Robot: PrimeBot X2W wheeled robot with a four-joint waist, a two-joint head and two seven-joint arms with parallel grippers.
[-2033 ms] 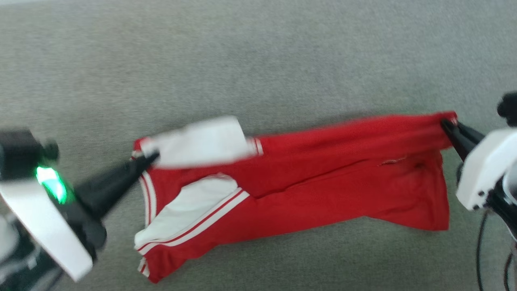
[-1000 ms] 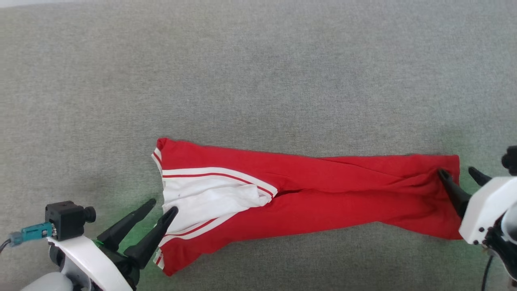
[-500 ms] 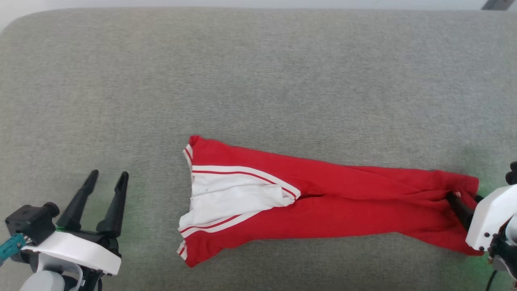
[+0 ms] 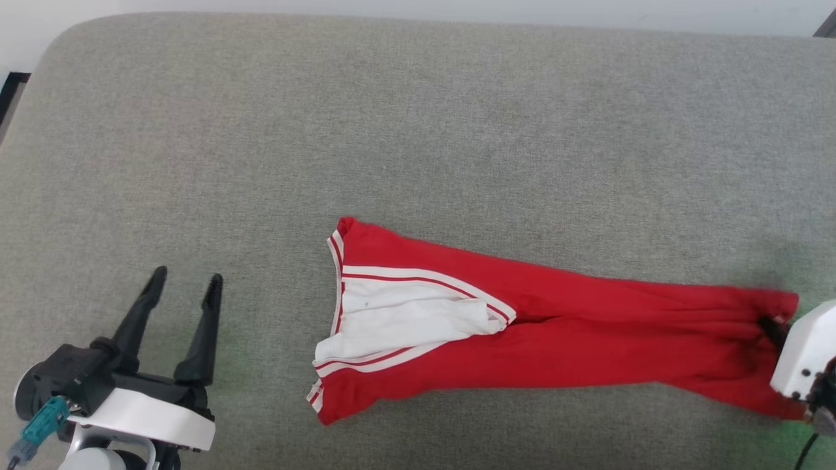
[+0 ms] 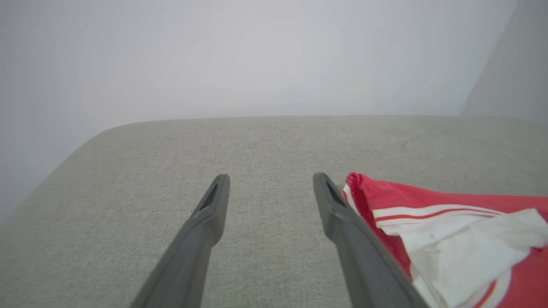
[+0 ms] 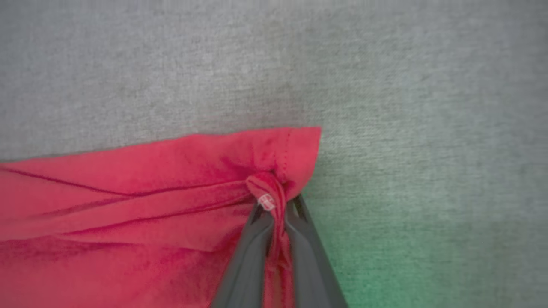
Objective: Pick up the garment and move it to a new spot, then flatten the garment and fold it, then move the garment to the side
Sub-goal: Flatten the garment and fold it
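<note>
Head view: the garment (image 4: 575, 339), a small red jersey T-shirt with a white short sleeve and red-and-white striped trim, lies stretched out in a long narrow band across the grey woven-fabric padded surface (image 4: 418, 130). It runs from the middle of the view to the right edge. Its sleeve end is toward the left, with the white sleeve (image 4: 405, 320) crumpled on top of the red body. No lettering is in sight on the face turned up. The left tool (image 4: 188, 275) sits at the lower left, well apart from the garment, its two long dark fingers spread with bare surface between them. The right tool (image 4: 771, 324) is at the far right edge under its white housing, its dark fingers at the bunched red hem

Left wrist view: the left tool (image 5: 270, 177) has its fingers wide apart above the padded surface (image 5: 274, 137) and holds nothing. The garment (image 5: 454, 231) lies just beside the finger nearer to it, its striped collar edge and white sleeve showing

Right wrist view: the right tool (image 6: 276, 207) is pressed together on a gathered fold of the garment (image 6: 128, 205) at its hem corner, where a small white label (image 6: 266, 201) sits. The red cloth spreads away to the left over the padded surface (image 6: 385, 85), and a green glow tints the surface at the lower right
</note>
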